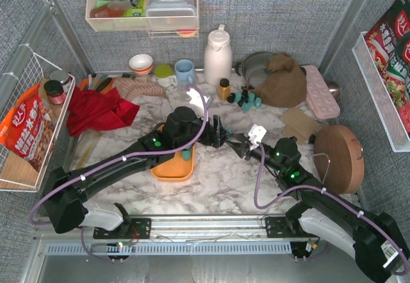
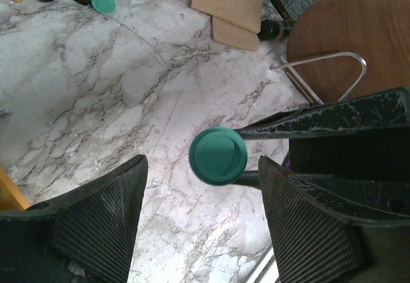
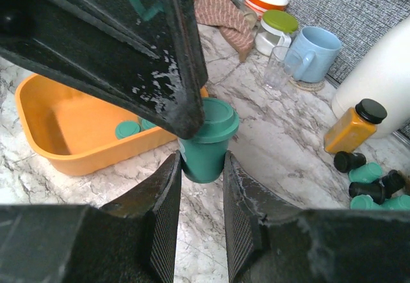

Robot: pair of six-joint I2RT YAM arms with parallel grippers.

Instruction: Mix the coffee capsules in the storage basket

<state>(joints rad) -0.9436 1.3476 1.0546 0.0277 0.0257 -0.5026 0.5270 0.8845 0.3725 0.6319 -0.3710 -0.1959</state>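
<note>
Marble-patterned white surface point(image 1: 224, 187) carries a shallow orange-yellow plastic storage basket point(image 3: 64, 129) with two teal capsules point(image 3: 128, 129) lying inside. Outside it, the right gripper point(image 3: 200, 162) pinches a teal cone-shaped coffee capsule point(image 3: 206, 136) between its fingers, wide end up. The left gripper point(image 2: 202, 161) has its fingers spread wide either side of that capsule, gaps showing. More teal and black capsules point(image 1: 246, 99) cluster by an amber bottle point(image 1: 223, 89).

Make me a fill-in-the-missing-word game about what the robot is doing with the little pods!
The right gripper is shut on a ___ coffee capsule. The left gripper is ___, standing either side of that capsule without touching it. The storage basket is coloured ___. The amber bottle has a ___ cap.
Missing words: teal; open; orange; black.
</note>
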